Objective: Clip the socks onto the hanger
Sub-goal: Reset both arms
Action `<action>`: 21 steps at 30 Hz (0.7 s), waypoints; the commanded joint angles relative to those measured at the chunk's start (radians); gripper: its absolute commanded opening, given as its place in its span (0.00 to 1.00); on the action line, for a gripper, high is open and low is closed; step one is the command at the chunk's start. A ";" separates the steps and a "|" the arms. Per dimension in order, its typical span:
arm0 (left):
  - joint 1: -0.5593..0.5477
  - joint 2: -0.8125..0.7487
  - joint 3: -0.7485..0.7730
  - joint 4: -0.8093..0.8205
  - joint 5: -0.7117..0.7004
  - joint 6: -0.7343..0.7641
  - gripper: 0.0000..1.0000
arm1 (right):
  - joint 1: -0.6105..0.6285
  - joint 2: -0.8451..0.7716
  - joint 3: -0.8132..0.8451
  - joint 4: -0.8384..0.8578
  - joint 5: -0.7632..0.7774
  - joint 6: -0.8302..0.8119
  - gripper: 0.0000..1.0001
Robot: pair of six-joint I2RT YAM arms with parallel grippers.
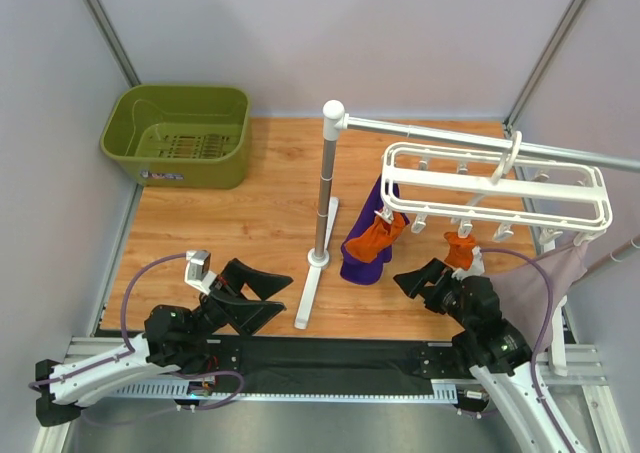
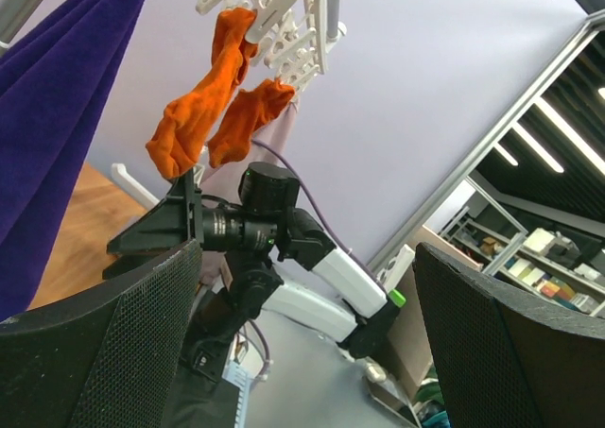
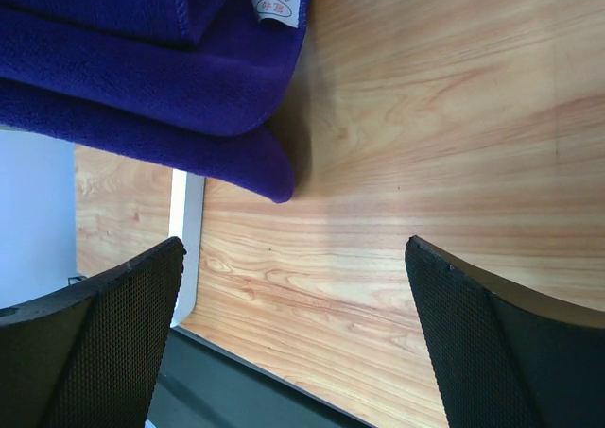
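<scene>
Left gripper (image 1: 265, 295), right gripper (image 1: 418, 279): wide apart, empty. Treat socks (image 1: 378, 235) as soft, light, limp; pinch cuffs just under hanger (image 1: 560, 188).

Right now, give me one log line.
socks: both clipped on hanger | left hand: open, empty | right hand: open, empty | task: looks done

A small white tag (image 3: 275, 6) sewn to the dark purple cloth (image 3: 142, 69) carries red print, too small to read. The white sticker (image 1: 164, 175) on the green basket (image 1: 226, 169) is also illegible.
</scene>
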 commanded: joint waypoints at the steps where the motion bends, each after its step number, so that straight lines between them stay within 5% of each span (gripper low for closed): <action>1: 0.004 -0.012 -0.169 0.038 0.014 -0.013 1.00 | 0.003 -0.070 -0.099 0.131 -0.022 0.031 1.00; 21: 0.003 0.063 -0.170 0.055 0.002 -0.019 1.00 | 0.001 -0.067 -0.230 0.266 -0.019 0.057 1.00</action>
